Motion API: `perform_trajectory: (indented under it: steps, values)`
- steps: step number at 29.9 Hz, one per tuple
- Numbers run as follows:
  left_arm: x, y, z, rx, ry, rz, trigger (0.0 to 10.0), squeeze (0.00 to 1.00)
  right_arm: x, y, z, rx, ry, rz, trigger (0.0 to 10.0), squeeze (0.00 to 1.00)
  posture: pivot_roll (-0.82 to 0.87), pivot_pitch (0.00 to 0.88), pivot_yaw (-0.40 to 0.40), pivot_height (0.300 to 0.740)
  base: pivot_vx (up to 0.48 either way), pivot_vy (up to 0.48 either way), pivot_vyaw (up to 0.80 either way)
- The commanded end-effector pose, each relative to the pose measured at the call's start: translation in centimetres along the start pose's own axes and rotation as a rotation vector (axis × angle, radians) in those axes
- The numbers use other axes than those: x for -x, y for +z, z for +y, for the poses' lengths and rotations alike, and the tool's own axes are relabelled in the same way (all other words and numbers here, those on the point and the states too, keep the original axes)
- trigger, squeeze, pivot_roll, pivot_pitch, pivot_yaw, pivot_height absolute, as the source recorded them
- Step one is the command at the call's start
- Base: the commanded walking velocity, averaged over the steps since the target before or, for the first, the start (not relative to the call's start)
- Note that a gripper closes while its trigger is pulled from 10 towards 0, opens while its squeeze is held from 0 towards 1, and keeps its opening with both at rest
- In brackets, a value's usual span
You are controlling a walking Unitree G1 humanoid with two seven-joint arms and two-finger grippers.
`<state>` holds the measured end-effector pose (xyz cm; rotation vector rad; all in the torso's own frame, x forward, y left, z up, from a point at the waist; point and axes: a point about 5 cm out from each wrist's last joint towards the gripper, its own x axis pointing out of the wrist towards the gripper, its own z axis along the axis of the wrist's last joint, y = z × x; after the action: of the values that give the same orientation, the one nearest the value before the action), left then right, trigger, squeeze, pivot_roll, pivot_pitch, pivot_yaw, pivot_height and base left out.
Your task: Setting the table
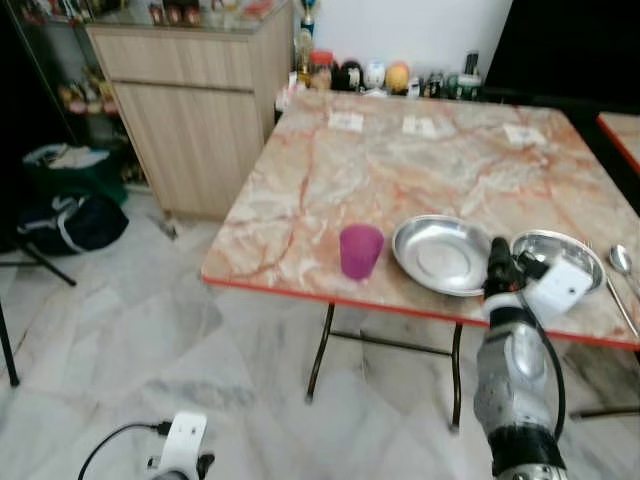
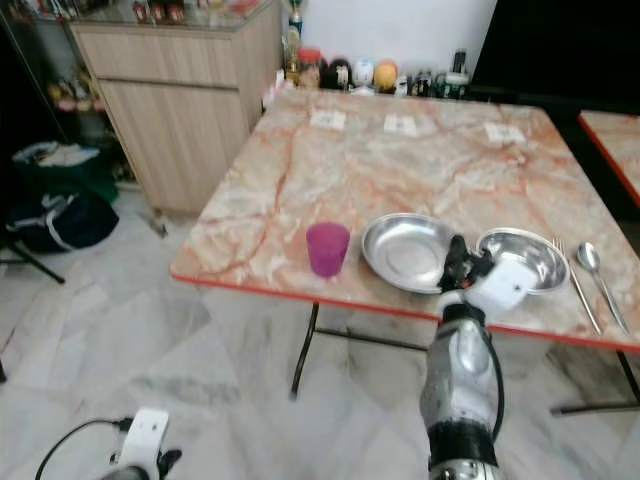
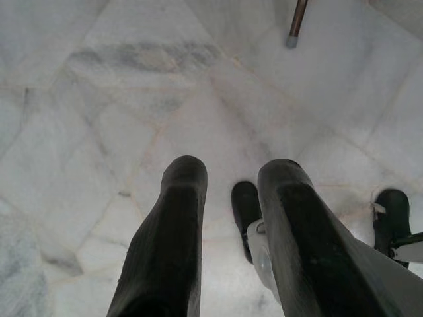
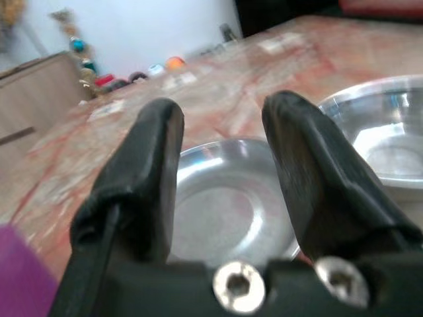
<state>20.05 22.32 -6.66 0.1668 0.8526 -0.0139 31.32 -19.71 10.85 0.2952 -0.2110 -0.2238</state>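
With its 2 black fingers parted and empty, the right gripper (image 4: 225, 178) hovers at the marble table's (image 1: 400, 170) near edge before the shallow round steel plate (image 1: 441, 253), so it should approach low, straddling the rim squarely.

Silver right arm (image 1: 512, 385), black cable, black-fingered claw (image 4: 225, 191).

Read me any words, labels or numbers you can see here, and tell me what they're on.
No text is readable.
Three paper slips on the table's far side: print too small and blurred.
Jars and bottles by the wall: labels too blurred.
Purple cup, plate, bowl: none seen.
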Motion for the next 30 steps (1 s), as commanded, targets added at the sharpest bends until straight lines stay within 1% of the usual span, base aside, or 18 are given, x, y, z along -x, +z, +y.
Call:
perform_trajectory:
  steps: [1, 2, 3, 6, 7, 8, 9, 13, 17, 19, 20, 21, 22, 23, 25, 29, 30]
  values:
    - [0.1, -0.6, -0.1, 0.003, -0.001, 0.018, 10.0, 0.00, 1.3, 0.4, -0.5, 0.091, 0.012, -0.022, 10.0, 0.00, 0.08, 0.000, -0.043, 0.740, 0.000, 0.000, 0.00]
    - [0.1, -0.7, -0.2, 0.001, -0.003, 0.021, 10.0, 0.00, 2.2, 0.2, -1.0, 0.133, 0.004, -0.008, 10.0, 0.00, 0.08, 0.000, -0.043, 0.740, 0.000, 0.000, 0.00]
    - [0.1, -0.7, -0.2, 0.001, -0.004, 0.020, 10.0, 0.00, 2.5, 0.2, -1.1, 0.141, 0.011, -0.012, 10.0, 0.00, 0.08, 0.000, -0.042, 0.740, 0.000, 0.000, 0.00]
    - [0.1, -0.5, -0.2, 0.005, -0.003, 0.012, 10.0, 0.00, 3.5, 0.2, -1.4, 0.216, 0.052, -0.018, 10.0, 0.00, 0.07, 0.000, -0.042, 0.740, 0.000, 0.000, 0.00]
    - [0.1, -0.4, -0.2, 0.005, -0.002, 0.007, 10.0, 0.00, 3.7, 0.4, -1.8, 0.217, 0.038, -0.022, 10.0, 0.00, 0.07, 0.000, -0.042, 0.740, 0.000, 0.000, 0.00]
    - [0.1, -0.3, -0.2, 0.006, -0.002, 0.005, 10.0, 0.00, 3.7, 0.5, -1.9, 0.218, 0.029, -0.027, 10.0, 0.00, 0.08, 0.000, -0.043, 0.740, 0.000, 0.000, 0.00]
    - [0.0, -0.2, -0.2, 0.007, -0.002, 0.001, 10.0, 0.00, 3.9, 1.0, -2.0, 0.241, 0.028, -0.044, 10.0, 0.00, 0.08, 0.000, -0.041, 0.740, 0.000, 0.000, 0.00]
    - [0.0, -0.2, -0.1, 0.003, -0.004, 0.002, 10.0, 0.00, 4.1, 1.9, -1.6, 0.285, 0.051, -0.069, 10.0, 0.00, 0.07, 0.000, -0.040, 0.740, 0.000, 0.000, 0.00]
    - [0.0, -0.2, -0.1, -0.003, -0.006, 0.004, 10.0, 0.00, 4.3, 2.7, -1.2, 0.394, 0.144, -0.074, 10.0, 0.00, 0.08, 0.000, -0.038, 0.740, 0.000, 0.000, 0.00]
    - [0.0, -0.2, 0.0, -0.004, -0.006, 0.004, 10.0, 0.00, 4.3, 2.8, -1.7, 0.445, 0.156, -0.067, 10.0, 0.00, 0.07, 0.000, -0.032, 0.740, 0.000, 0.000, 0.00]
    - [0.1, -0.2, -0.1, -0.007, -0.008, 0.006, 10.0, 0.00, 4.2, 3.1, -3.0, 0.470, 0.137, -0.058, 10.0, 0.00, 0.07, 0.000, -0.031, 0.740, 0.000, 0.000, 0.00]
    - [0.1, -0.2, -0.1, -0.009, -0.010, 0.006, 10.0, 0.00, 4.2, 3.2, -4.0, 0.502, 0.123, -0.044, 10.0, 0.00, 0.07, 0.000, -0.031, 0.740, 0.000, 0.000, 0.00]
    - [0.1, -0.2, -0.1, -0.009, -0.010, 0.006, 10.0, 0.00, 4.2, 3.2, -4.0, 0.502, 0.123, -0.044, 10.0, 0.00, 0.07, 0.000, -0.031, 0.740, 0.000, 0.000, 0.00]
    - [0.0, -0.2, -0.1, -0.010, -0.011, 0.006, 10.0, 0.00, 4.2, 3.2, -4.5, 0.529, 0.124, -0.029, 10.0, 0.00, 0.06, 0.000, -0.031, 0.740, 0.000, 0.000, 0.00]
    - [0.0, -0.2, -0.1, -0.010, -0.012, 0.006, 10.0, 0.00, 4.4, 2.8, -4.9, 0.550, 0.139, 0.008, 10.0, 0.00, 0.06, 0.000, -0.032, 0.740, 0.000, 0.000, 0.00]
    - [0.0, -0.2, -0.2, -0.011, -0.014, 0.005, 10.0, 0.00, 4.5, 2.3, -4.9, 0.554, 0.139, 0.036, 10.0, 0.00, 0.06, 0.000, -0.033, 0.740, 0.000, 0.000, 0.00]
    - [0.0, -0.2, -0.2, -0.010, -0.014, 0.006, 10.0, 0.00, 4.5, 2.1, -4.5, 0.534, 0.134, 0.035, 10.0, 0.00, 0.07, 0.000, -0.030, 0.740, 0.240, 0.000, 0.00]
